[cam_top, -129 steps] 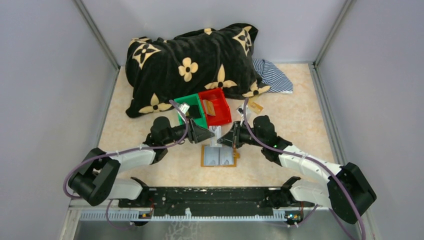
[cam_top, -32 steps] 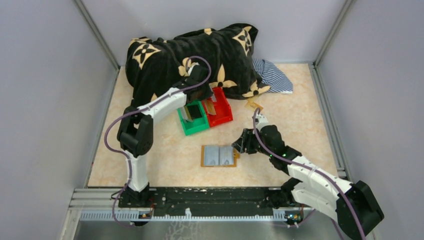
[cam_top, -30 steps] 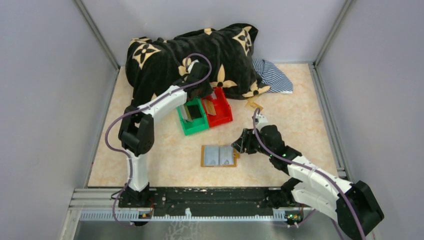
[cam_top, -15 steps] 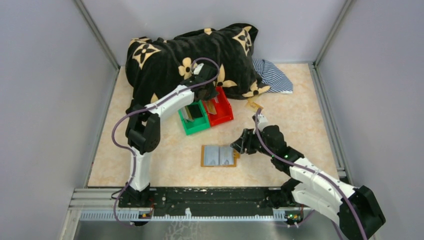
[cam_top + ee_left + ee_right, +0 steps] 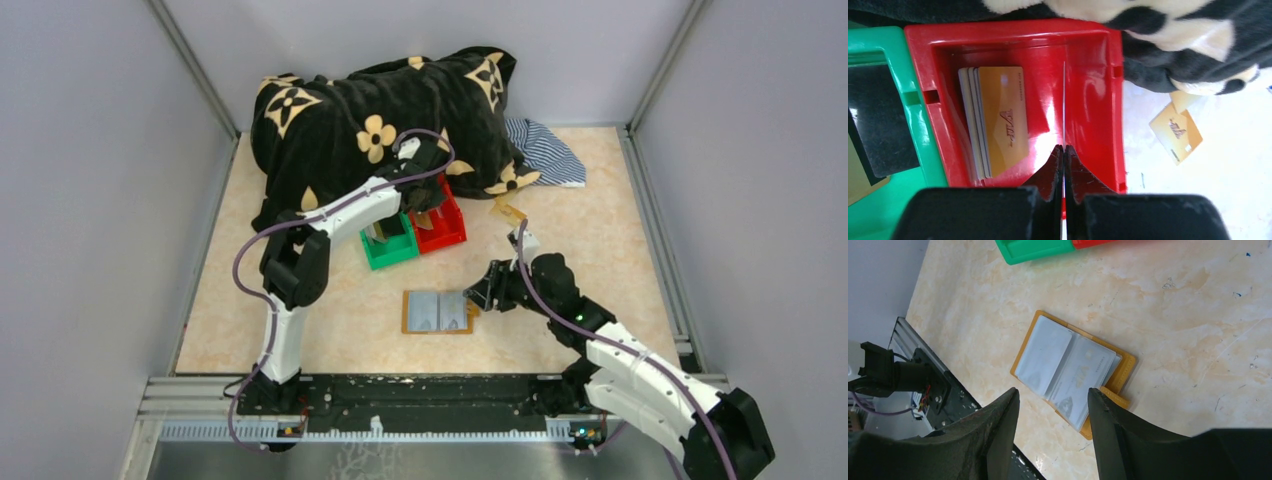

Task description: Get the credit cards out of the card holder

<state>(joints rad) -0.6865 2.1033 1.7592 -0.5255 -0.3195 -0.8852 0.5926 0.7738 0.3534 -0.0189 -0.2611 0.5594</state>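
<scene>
The flat tan-brown leather card holder (image 5: 437,311) lies open on the marbled beige counter (image 5: 330,320), low in the centre of the overhead view, with its grey pockets facing up. In the right wrist view the pockets look filled with pale cards, though how many cannot be told.

A stack of thin gold-tan and silvery credit cards (image 5: 998,120) sits in the left part of the red plastic bin (image 5: 1013,30). In the overhead view this bin stands above the card holder, touching a green plastic bin (image 5: 908,95) on its left. Two loose gold-tan cards (image 5: 1175,132) lie on the counter to the right of the red bin, next to the edge of a black blanket with cream flowers (image 5: 330,130).

The left claw (image 5: 1063,150) hangs over the red bin with its jaws pressed together on an edge-on card (image 5: 1063,100), which shows only as a thin line. Its colour cannot be made out. The right claw (image 5: 1050,400) hovers just right of the card holder in the overhead view. Its jaws are wide apart and grip nothing, and the card holder shows between its fingers in the wrist view.

The task looks partway through. Several cards are out and one is poised above the red bin. Releasing that card and emptying the remaining pockets appear to be left.
</scene>
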